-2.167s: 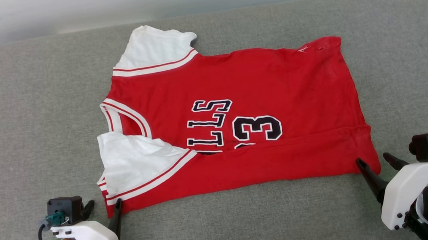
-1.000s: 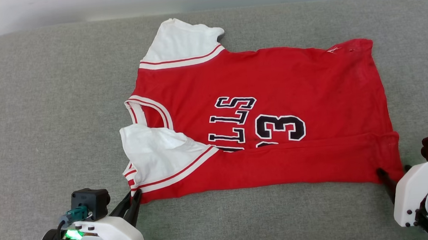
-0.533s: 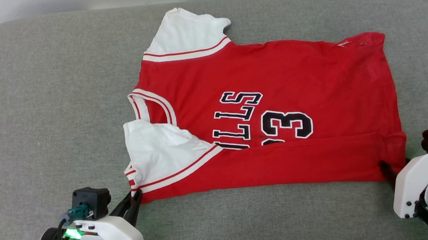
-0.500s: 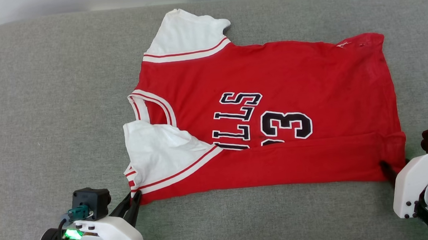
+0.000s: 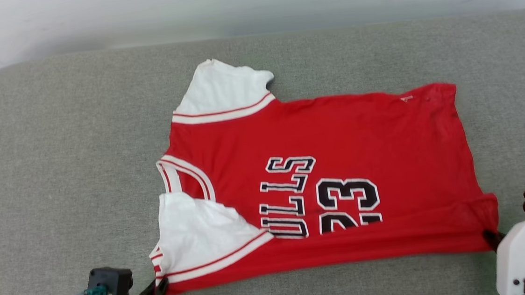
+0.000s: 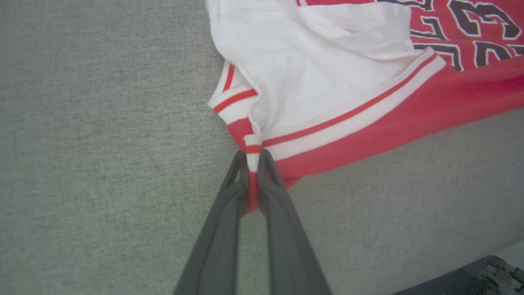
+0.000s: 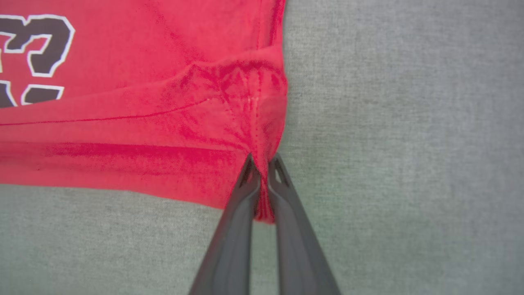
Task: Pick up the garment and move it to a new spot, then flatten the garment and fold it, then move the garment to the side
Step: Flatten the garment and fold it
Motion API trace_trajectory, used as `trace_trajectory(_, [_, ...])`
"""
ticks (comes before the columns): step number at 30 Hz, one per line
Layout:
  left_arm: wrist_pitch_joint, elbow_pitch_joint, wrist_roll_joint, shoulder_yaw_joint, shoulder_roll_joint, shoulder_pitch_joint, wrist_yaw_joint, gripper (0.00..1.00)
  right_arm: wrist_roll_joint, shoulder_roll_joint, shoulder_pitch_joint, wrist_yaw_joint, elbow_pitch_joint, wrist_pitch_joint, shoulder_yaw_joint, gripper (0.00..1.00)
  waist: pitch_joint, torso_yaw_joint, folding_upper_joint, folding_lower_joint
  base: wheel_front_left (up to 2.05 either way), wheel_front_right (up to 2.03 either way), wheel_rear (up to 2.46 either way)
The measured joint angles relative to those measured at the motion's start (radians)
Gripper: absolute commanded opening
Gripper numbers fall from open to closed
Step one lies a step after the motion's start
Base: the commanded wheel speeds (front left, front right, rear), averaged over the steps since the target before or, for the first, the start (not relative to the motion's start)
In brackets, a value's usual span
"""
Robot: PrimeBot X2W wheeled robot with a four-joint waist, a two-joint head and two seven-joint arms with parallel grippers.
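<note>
We judged the garment (image 5: pixel 336 137), spread on the grey cushion (image 5: pixel 57 159), soft and limp: left pincer (image 6: pixel 254 157) clamped on the near corner sleeveward of its print (image 5: pixel 323 199), right pincer (image 7: pixel 264 162) on the hemward corner.

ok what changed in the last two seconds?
Both grippers, open beside the near corners at first, closed: the left gripper pinches the striped sleeve corner of the garment, the right gripper its hem corner. The near edge was drawn toward the robot, so the folded-over strip narrowed and more of the print shows. The far sleeve stayed flat; the head view's overall shift is camera motion.
</note>
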Motion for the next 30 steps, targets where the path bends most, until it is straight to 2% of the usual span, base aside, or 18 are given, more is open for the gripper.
trace_trajectory(5, [0.003,-0.028,-0.011,-0.004,0.033,0.052,0.002,0.0,0.021,-0.026,0.08,0.0,-0.084,0.061,-0.022,0.0,-0.019,-0.006,0.0,0.0,0.0,0.0,0.0])
trace_trajectory(9, [0.01,-0.045,-0.021,-0.013,0.039,0.079,0.003,0.0,0.042,-0.035,0.14,0.0,-0.137,0.124,-0.038,0.0,-0.024,-0.006,0.0,0.0,0.0,0.0,0.0])
trace_trajectory(16, [0.011,0.004,-0.025,-0.041,0.001,0.073,-0.019,0.0,0.055,-0.01,0.157,0.0,-0.135,0.134,-0.046,0.0,-0.013,-0.012,0.0,0.0,0.0,0.0,0.0])
trace_trajectory(17, [0.005,0.017,-0.023,-0.044,-0.006,0.067,-0.021,0.09,0.055,-0.008,0.153,0.0,-0.127,0.129,-0.044,0.0,-0.011,-0.013,0.0,0.0,0.0,0.0,0.0])
trace_trajectory(18, [0.002,0.03,-0.019,-0.046,-0.011,0.06,-0.028,0.47,0.062,-0.005,0.148,0.0,-0.117,0.126,-0.043,0.0,-0.009,-0.014,0.0,0.0,0.0,0.0,0.0])
trace_trajectory(19, [-0.004,0.043,-0.017,-0.048,-0.016,0.057,-0.03,1.0,0.068,0.001,0.142,0.0,-0.107,0.121,-0.04,0.0,-0.007,-0.015,0.0,0.0,0.0,0.0,0.0])
trace_trajectory(20, [-0.008,0.056,-0.016,-0.049,-0.02,0.053,-0.034,1.0,0.068,0.003,0.137,0.0,-0.099,0.119,-0.037,0.28,-0.005,-0.016,0.0,0.0,0.0,0.0,0.0])
trace_trajectory(21, [-0.015,0.065,-0.015,-0.049,-0.024,0.049,-0.036,1.0,0.062,0.002,0.131,0.0,-0.091,0.11,-0.033,0.85,-0.004,-0.017,0.0,0.0,0.0,0.0,0.0])
trace_trajectory(22, [-0.021,0.075,-0.012,-0.049,-0.026,0.045,-0.038,1.0,0.052,-0.001,0.125,0.0,-0.083,0.098,-0.032,1.0,-0.004,-0.018,0.0,0.0,0.0,0.0,0.0])
trace_trajectory(30, [-0.128,0.098,-0.006,-0.011,-0.044,0.019,-0.066,1.0,0.057,0.009,0.084,-0.001,-0.063,0.015,-0.031,1.0,-0.028,-0.024,0.0,0.0,0.0,0.0,0.0])
